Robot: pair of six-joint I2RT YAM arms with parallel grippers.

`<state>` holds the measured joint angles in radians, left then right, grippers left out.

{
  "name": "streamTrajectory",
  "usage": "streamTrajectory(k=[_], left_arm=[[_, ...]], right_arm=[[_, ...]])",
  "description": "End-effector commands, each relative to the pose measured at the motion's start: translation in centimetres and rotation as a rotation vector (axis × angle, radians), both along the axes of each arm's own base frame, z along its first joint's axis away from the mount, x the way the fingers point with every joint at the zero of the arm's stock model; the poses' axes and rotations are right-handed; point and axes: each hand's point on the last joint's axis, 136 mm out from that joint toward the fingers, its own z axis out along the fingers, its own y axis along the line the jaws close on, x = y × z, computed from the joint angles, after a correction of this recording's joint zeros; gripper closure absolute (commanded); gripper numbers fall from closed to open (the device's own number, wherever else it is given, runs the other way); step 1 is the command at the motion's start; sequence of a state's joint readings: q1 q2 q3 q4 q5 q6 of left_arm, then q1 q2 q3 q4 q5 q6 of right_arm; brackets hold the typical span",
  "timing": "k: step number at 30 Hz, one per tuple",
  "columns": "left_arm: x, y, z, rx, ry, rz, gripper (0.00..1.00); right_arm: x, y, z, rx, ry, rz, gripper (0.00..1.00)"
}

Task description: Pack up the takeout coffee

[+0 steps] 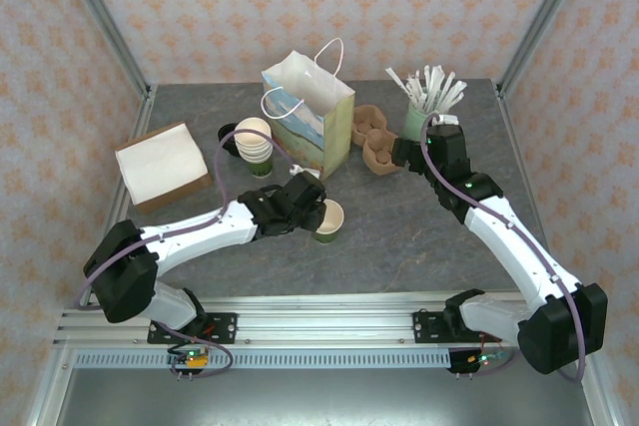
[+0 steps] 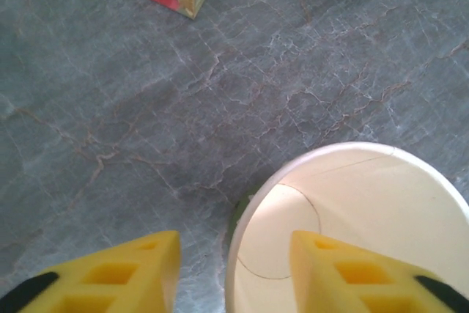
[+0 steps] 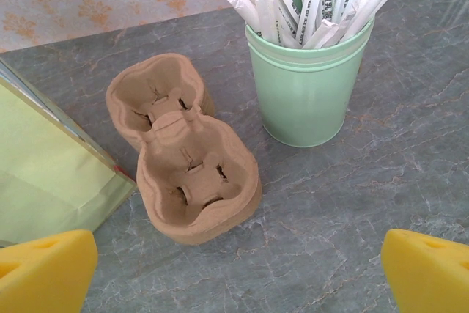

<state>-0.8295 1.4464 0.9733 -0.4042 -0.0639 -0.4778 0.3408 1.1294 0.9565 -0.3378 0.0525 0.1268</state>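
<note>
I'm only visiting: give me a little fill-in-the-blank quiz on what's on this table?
The paper cup by the left arm's fingers has no ____ on top.
The container holding the wrapped sticks is mint ____.
In the top view, the brown cup carrier sits to the ____ of the paper bag.
Missing words: lid, green, right.

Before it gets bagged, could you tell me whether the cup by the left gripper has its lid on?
Off. The cup stands upright, its mouth uncovered, with the bare cream inside showing to the bottom.
</note>
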Motion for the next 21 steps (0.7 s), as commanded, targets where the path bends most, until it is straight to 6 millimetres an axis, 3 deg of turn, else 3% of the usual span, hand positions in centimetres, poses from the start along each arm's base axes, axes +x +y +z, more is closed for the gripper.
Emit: streamTrajectory(k=[1, 5, 11, 14, 16, 21], left_arm=[[0.7, 1.4, 4.4, -0.008, -0.115, 0.052, 0.47], [1.7, 5.5, 10.2, -0.015, -0.263, 0.152, 0.42], [4.1, 17.7, 15.8, -0.130, -0.405, 0.535, 0.39], [6.2, 22.2, 15.7, -0.164, -0.391, 0.669, 0.38], [8.3, 24.3, 14.5, -0.174, -0.328, 0.728, 0.38], [13.8, 26.6, 10.8, -0.207, -0.188, 0.774, 0.38]], right_arm=[[-0.4, 0.2, 0.2, 0.013, 0.004, 0.011, 0.00], [-0.9, 1.9, 1.7, 0.082, -0.046, 0.101, 0.01], [-1.6, 5.8, 4.3, 0.151, -0.157, 0.260, 0.01], [-1.3, 7.5, 4.6, 0.155, -0.158, 0.304, 0.01], [-1.1, 8.2, 4.3, 0.149, -0.143, 0.320, 0.01], [-0.8, 8.7, 3.6, 0.152, -0.119, 0.322, 0.01]])
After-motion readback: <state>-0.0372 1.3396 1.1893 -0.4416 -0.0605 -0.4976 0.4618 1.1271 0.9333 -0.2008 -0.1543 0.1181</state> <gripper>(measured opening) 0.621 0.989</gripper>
